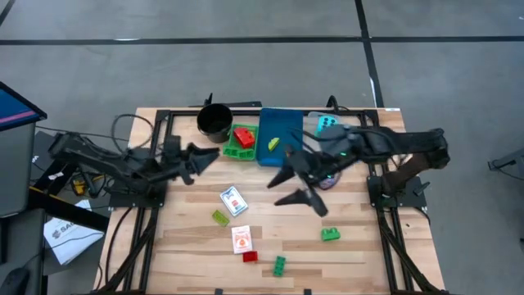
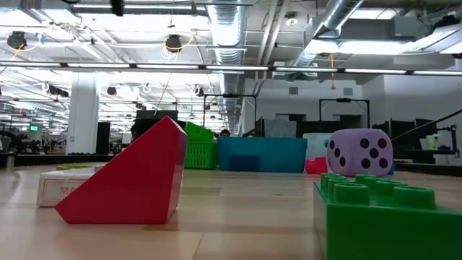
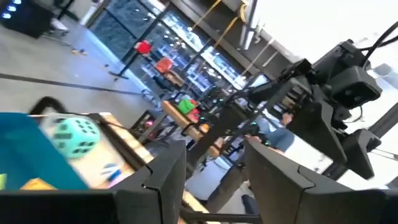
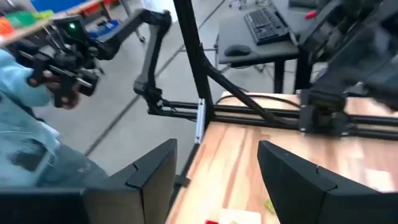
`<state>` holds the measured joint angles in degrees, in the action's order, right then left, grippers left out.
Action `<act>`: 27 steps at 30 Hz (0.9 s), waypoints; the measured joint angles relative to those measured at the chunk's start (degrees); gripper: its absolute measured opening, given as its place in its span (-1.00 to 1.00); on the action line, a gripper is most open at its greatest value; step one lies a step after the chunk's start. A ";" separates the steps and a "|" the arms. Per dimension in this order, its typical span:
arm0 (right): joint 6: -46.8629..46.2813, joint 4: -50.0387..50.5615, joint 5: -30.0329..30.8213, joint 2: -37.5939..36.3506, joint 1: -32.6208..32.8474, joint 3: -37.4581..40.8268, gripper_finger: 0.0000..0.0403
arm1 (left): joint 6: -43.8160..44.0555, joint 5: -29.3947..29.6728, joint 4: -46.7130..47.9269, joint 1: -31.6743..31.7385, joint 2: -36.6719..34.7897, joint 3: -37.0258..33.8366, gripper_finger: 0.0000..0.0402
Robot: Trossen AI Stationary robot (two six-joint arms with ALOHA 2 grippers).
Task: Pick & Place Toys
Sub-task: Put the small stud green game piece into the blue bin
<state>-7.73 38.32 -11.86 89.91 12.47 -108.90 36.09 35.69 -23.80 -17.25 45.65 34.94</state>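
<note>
Loose toys lie flat on the wooden table (image 1: 360, 254): two white card packs (image 1: 233, 200) (image 1: 241, 239), a yellow-green brick (image 1: 220, 217), a red brick (image 1: 250, 256) and two green bricks (image 1: 279, 264) (image 1: 330, 234). A cyan die (image 1: 327, 124) sits at the far edge. My right arm partly covers a purple die (image 2: 359, 152). My left gripper (image 1: 205, 164) hovers open at the left, near the black cup. My right gripper (image 1: 274, 193) hangs open, high above the table's middle. Both wrist views show nothing between the fingers (image 3: 214, 180) (image 4: 217, 174).
At the far edge stand a black cup (image 1: 214, 121), a green tray (image 1: 233, 152) holding a red brick and a blue tray (image 1: 282, 123) holding a yellow brick (image 1: 273, 144). A person in a blue sleeve (image 4: 25, 106) stands beyond the table's near side. Bare wood shows at the near left.
</note>
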 joint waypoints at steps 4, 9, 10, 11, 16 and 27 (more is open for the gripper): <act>0.70 4.93 7.68 -3.32 3.37 0.00 0.09 | -0.17 -1.82 -10.19 -0.05 8.11 0.00 -0.21; -2.41 12.48 20.53 -6.91 7.86 0.00 0.09 | -0.01 -2.62 -16.26 -0.05 15.54 0.00 -0.21; -4.16 13.75 23.00 -7.44 8.67 0.00 0.09 | 0.05 -3.16 -16.78 -0.05 16.39 0.00 -0.21; -6.28 14.97 25.35 -7.92 9.55 0.00 0.09 | 0.05 -3.65 -17.11 -0.05 17.10 0.00 -0.21; -17.14 18.69 38.23 -8.74 15.06 0.00 0.09 | -1.24 -6.57 -17.16 -0.05 17.83 0.00 -0.21; -37.76 18.68 63.37 -1.26 26.94 0.09 0.09 | -5.22 -17.19 -7.66 -0.03 13.20 0.04 -0.21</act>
<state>-45.49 56.99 51.52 88.65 39.41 -108.81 30.87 18.50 -31.46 -17.28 58.85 34.98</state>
